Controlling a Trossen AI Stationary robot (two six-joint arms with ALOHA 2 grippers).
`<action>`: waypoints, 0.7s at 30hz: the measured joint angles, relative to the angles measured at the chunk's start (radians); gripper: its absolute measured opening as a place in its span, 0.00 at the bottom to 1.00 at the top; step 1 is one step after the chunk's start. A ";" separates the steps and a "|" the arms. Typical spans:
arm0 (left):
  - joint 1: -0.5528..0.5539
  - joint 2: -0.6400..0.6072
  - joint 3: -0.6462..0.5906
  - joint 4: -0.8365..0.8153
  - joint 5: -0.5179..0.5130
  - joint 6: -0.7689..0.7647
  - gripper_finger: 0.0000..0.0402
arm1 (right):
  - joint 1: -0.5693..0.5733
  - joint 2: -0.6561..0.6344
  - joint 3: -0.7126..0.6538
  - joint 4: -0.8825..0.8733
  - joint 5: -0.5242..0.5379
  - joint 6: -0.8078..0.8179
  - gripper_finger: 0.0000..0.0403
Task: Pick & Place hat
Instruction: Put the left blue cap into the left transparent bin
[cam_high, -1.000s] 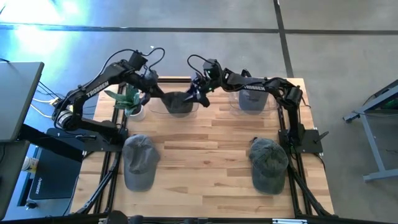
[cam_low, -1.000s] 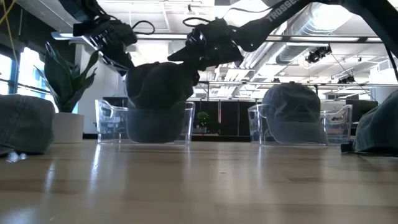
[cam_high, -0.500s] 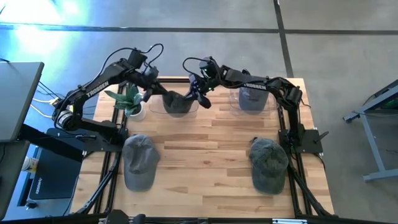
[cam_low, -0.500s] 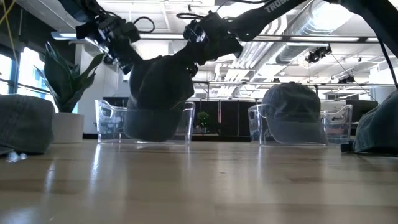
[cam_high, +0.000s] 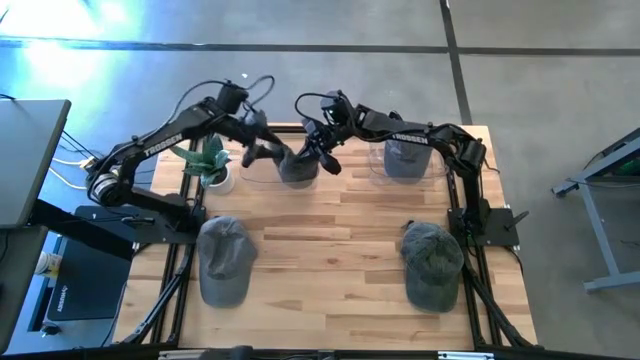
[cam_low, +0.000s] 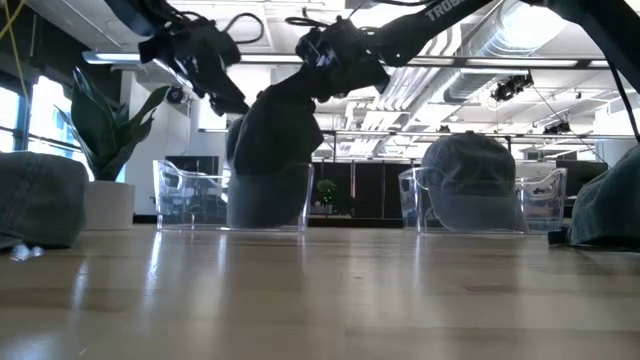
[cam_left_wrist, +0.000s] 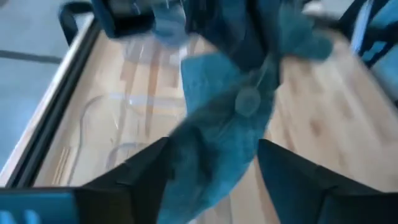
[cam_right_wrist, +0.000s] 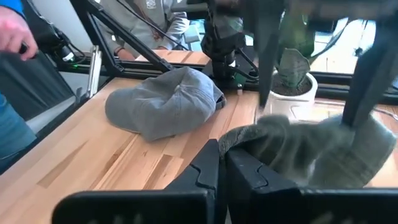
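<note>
Beside hat (cam_high: 297, 166), potted plant (cam_high: 211, 160)

A blue-grey cap (cam_left_wrist: 236, 118), its top button facing the camera, hangs crumpled through the middle of the frame above the light wooden tabletop (cam_left_wrist: 323, 124), between the left gripper's (cam_left_wrist: 214, 177) two parted dark fingers (cam_left_wrist: 140, 174) at the bottom.

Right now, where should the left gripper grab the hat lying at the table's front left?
Probably the hat by its domed crown, from straight above: it sits crown-up with its edge flat on the table, so sideways there's nothing to pinch.
</note>
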 joint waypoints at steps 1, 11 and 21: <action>-0.018 0.014 0.000 0.004 -0.026 0.012 0.65 | 0.000 0.000 0.000 0.006 -0.010 0.000 0.02; -0.105 0.049 0.044 0.003 -0.092 0.024 0.74 | 0.000 0.000 0.000 0.016 -0.074 0.006 0.02; -0.103 0.064 0.175 -0.064 -0.110 0.139 0.74 | 0.000 0.000 0.000 0.035 -0.101 0.008 0.01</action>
